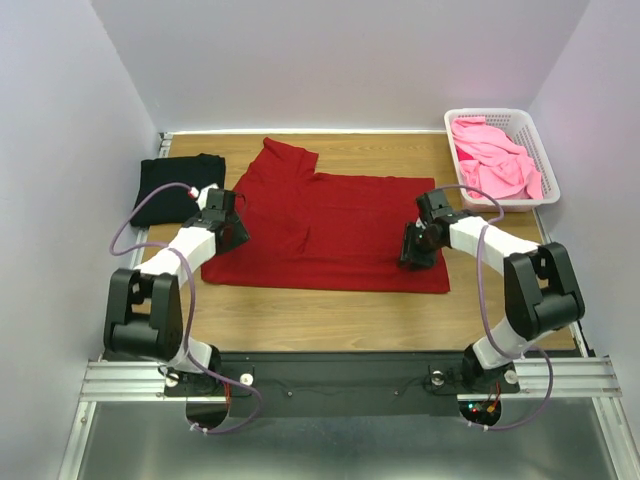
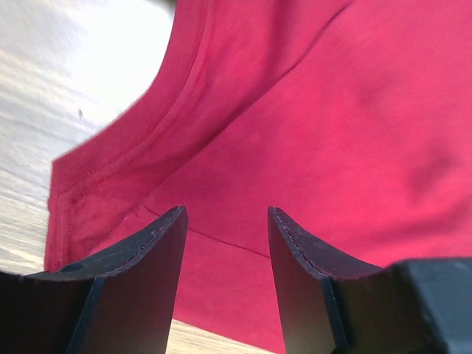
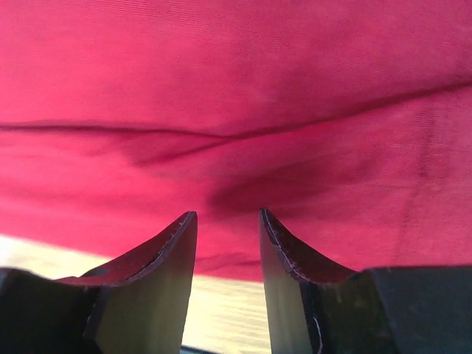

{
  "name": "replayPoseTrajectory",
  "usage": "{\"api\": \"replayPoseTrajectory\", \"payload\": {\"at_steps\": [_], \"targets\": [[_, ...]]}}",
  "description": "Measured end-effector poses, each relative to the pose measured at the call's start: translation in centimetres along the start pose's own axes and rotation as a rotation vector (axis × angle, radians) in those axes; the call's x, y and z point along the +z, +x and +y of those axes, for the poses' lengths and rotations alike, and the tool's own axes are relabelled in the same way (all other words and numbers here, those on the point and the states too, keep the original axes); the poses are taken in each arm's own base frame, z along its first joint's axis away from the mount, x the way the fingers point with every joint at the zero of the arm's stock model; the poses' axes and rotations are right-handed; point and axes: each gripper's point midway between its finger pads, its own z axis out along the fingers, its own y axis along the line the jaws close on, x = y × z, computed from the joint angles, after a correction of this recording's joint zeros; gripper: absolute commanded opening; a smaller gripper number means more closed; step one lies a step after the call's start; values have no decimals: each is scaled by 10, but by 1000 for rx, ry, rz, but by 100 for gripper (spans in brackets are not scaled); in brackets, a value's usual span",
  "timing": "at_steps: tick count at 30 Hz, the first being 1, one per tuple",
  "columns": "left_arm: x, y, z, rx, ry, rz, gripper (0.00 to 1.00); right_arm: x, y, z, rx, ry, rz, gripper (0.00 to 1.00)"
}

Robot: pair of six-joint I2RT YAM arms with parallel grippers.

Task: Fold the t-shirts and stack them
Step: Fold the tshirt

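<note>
A dark red t-shirt (image 1: 325, 225) lies spread flat across the middle of the wooden table, one sleeve pointing to the back left. At the back left sits a folded black t-shirt (image 1: 165, 185). Bright pink t-shirts (image 1: 490, 160) are heaped in the basket at the back right. My left gripper (image 1: 236, 232) hovers over the red shirt's left edge; in the left wrist view it (image 2: 227, 214) is open, with red cloth (image 2: 332, 125) and some bare wood below. My right gripper (image 1: 413, 255) is low over the shirt's right front part, also open (image 3: 227, 214) above the red fabric (image 3: 236, 96) near its hem.
The white lattice basket (image 1: 545, 150) stands against the right wall. Bare wood (image 1: 330, 315) runs between the shirt's front hem and the arm bases. White walls close in the table on the left, back and right.
</note>
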Motion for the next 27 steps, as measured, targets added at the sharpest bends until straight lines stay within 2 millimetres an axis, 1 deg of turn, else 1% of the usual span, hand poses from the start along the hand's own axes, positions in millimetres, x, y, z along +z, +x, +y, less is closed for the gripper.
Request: {"api": "replayPoseTrajectory", "payload": {"at_steps": [1, 3, 8, 11, 15, 17, 20, 22, 24, 26, 27], "targets": [[8, 10, 4, 12, -24, 34, 59, 3, 3, -3, 3, 11, 13, 44], [14, 19, 8, 21, -41, 60, 59, 11, 13, -11, 13, 38, 46, 44], [21, 49, 23, -2, -62, 123, 59, 11, 11, -24, 88, 17, 36, 45], [16, 53, 22, -61, -25, 106, 58, 6, 15, -38, 176, -15, 31, 45], [-1, 71, 26, -151, 14, 114, 57, -10, 22, -79, 369, -3, 34, 47], [-12, 82, 32, -197, 17, 126, 56, -14, 24, -91, 427, 15, 43, 47], [-27, 95, 42, -251, 1, 145, 56, -19, 29, -100, 462, 38, 58, 47], [-35, 96, 44, -279, -5, 147, 57, -21, 32, -104, 454, 57, 61, 47], [-39, 96, 44, -286, -10, 154, 62, -25, 34, -107, 437, 81, 69, 49], [-44, 89, 41, -281, -5, 150, 64, -32, 25, -110, 406, 104, 56, 52], [-46, 84, 39, -271, 2, 141, 66, -41, 10, -108, 377, 107, 27, 53]]}}
